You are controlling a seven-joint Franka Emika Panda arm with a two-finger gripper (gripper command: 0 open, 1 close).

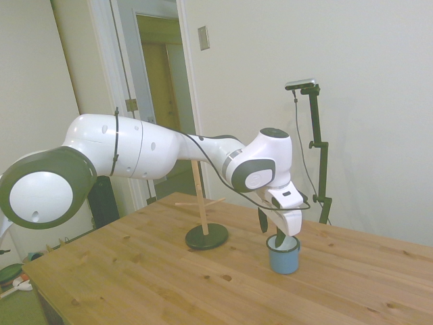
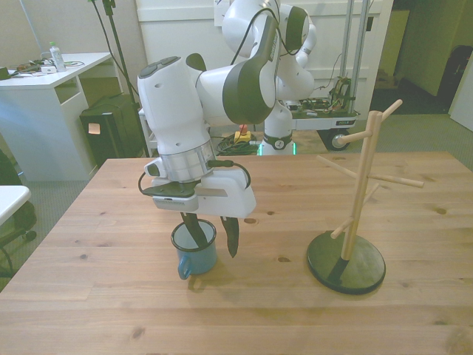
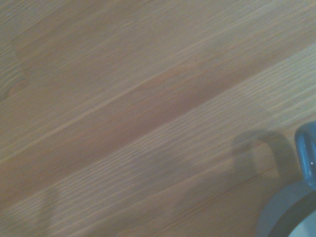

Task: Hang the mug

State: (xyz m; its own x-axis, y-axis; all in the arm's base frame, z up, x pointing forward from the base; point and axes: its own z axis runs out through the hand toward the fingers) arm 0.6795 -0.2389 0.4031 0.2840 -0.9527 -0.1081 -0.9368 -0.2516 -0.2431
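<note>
The light-blue mug (image 2: 196, 259) stands upright on the wooden table (image 2: 96, 281), toward the front view's left, its handle facing the near edge. My gripper (image 2: 213, 241) hangs straight down over it and is open. One dark finger (image 2: 194, 230) dips inside the mug and the other finger (image 2: 231, 238) hangs outside its wall, on the side toward the rack. In the side view the mug (image 1: 285, 258) sits under the gripper (image 1: 272, 230). The wrist view catches only the mug's rim and handle (image 3: 307, 154) at a corner.
A wooden mug rack (image 2: 361, 194) with several angled pegs rises from a round dark base (image 2: 347, 264) at the front view's right. In the side view the rack (image 1: 201, 200) stands beyond the arm. A white desk (image 2: 44, 81) is off the table.
</note>
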